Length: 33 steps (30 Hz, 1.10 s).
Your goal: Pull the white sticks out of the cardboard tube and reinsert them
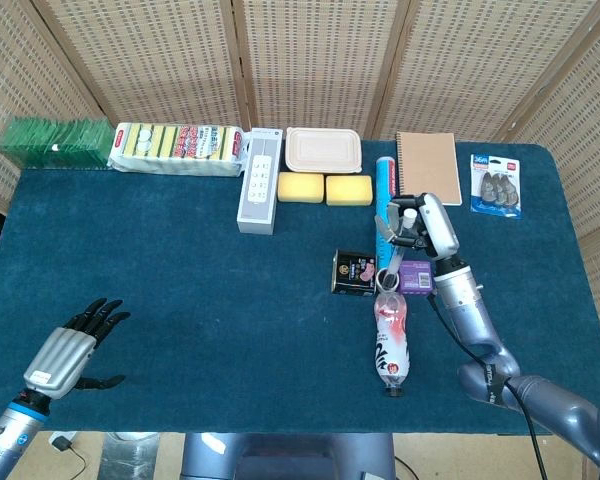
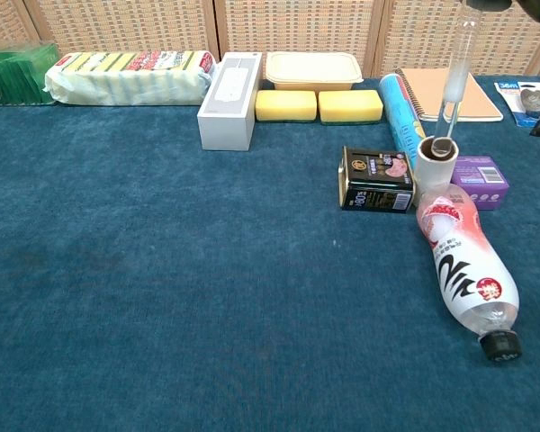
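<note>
A short cardboard tube stands upright between a black tin and a purple box; the head view shows the tube from above. My right hand hovers over it and pinches the top of a long white stick. The stick hangs nearly upright, leaning a little, with its lower end inside the tube's mouth. In the chest view only the edge of the right hand shows, at the top. My left hand hovers at the near left corner, holding nothing, fingers spread.
A plastic bottle lies just in front of the tube. Behind it are a blue cylinder, a notebook, two yellow sponges, a white box and a lidded container. A blister pack sits at the far right.
</note>
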Motion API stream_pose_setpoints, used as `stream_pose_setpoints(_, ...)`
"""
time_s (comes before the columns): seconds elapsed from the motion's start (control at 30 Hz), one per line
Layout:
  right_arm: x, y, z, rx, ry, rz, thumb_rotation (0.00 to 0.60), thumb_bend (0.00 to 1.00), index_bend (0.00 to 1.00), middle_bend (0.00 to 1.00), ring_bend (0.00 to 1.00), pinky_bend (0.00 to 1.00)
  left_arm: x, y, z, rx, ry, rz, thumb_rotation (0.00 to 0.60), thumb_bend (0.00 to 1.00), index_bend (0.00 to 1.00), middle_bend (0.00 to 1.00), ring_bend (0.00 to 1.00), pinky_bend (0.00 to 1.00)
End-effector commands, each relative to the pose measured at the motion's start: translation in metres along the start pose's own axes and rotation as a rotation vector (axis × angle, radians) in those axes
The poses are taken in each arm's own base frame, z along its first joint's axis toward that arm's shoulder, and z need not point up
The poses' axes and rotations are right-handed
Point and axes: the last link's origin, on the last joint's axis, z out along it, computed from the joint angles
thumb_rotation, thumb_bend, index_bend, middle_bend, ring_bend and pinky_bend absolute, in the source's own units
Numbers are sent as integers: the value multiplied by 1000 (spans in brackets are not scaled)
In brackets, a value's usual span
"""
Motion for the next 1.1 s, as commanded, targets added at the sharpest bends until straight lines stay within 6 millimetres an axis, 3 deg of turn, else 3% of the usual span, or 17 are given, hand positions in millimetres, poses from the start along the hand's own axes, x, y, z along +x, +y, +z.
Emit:
stream_pose_setpoints(0.03, -2, 0, 0, 1, 1, 8, 600, 448, 789, 994, 1000, 1000, 0, -1, -1, 4, 0, 1, 457, 113, 135, 84, 31, 237)
stream_pose_setpoints(0.47, -10, 0, 5, 7, -13, 11, 600, 447, 788, 994, 1000, 1000, -1, -2, -1, 11, -7, -2, 463, 112, 136, 84, 31, 237)
stream_pose_setpoints(1.1, -5, 7, 14, -6, -8, 10, 600, 446, 789, 993, 1000, 1000, -1, 1, 2, 14, -12, -2, 459, 112, 138, 84, 31, 237)
